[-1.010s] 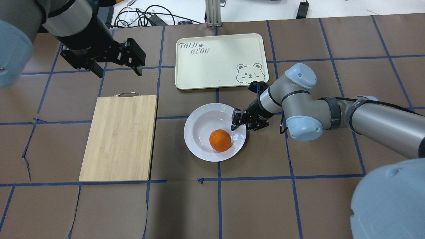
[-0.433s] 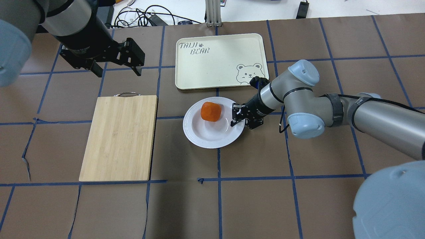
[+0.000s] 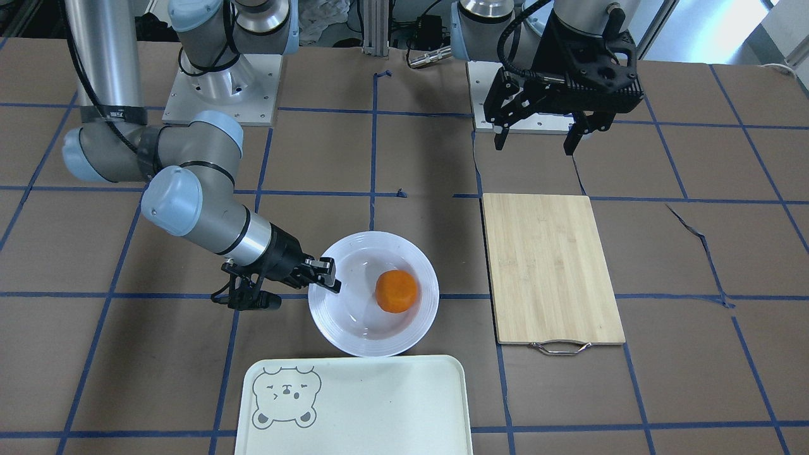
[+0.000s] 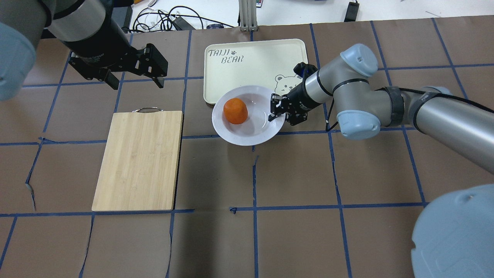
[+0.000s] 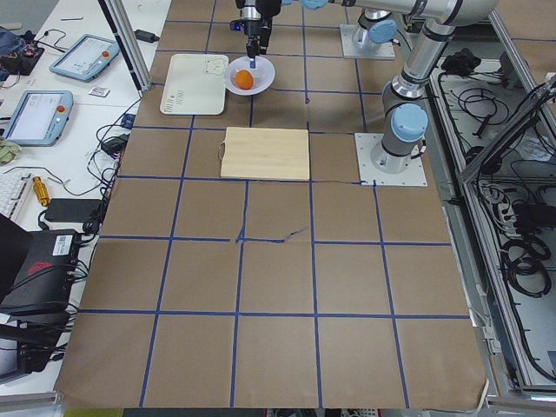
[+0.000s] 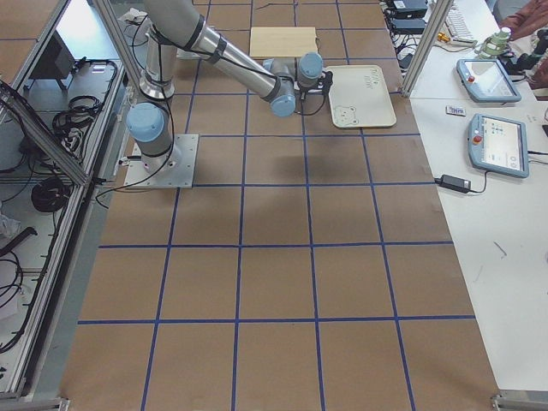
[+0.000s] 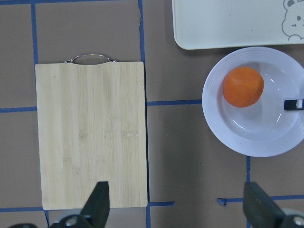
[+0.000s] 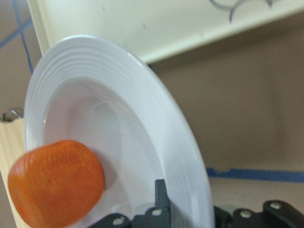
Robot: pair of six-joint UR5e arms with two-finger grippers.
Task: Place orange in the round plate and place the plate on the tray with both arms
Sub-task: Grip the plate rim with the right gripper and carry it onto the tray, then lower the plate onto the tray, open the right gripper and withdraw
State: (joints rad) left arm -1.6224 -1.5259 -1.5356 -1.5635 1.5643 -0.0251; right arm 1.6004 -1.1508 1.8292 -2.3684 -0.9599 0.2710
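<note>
The orange (image 4: pixel 235 111) lies in the left part of the white round plate (image 4: pixel 252 131). My right gripper (image 4: pixel 275 113) is shut on the plate's right rim. The plate's far rim reaches over the near edge of the cream tray (image 4: pixel 251 61) with its bear face. From across the table the orange (image 3: pixel 396 291), plate (image 3: pixel 351 316), tray (image 3: pixel 379 404) and right gripper (image 3: pixel 327 277) all show. The right wrist view has the plate rim (image 8: pixel 156 128) clamped at one finger (image 8: pixel 160 197), the orange (image 8: pixel 54 183) inside. My left gripper (image 4: pixel 133 80) hangs open and apart, far left.
A bamboo cutting board (image 4: pixel 139 160) with a metal handle lies left of the plate, below the left gripper (image 7: pixel 178 204). Cables and a metal post (image 4: pixel 247 15) sit beyond the table's far edge. Brown paper with blue tape lines covers the table.
The right gripper has carried the plate away from me to the tray's near edge. The orange rolled from the plate's near side to its left side. The left arm stayed put.
</note>
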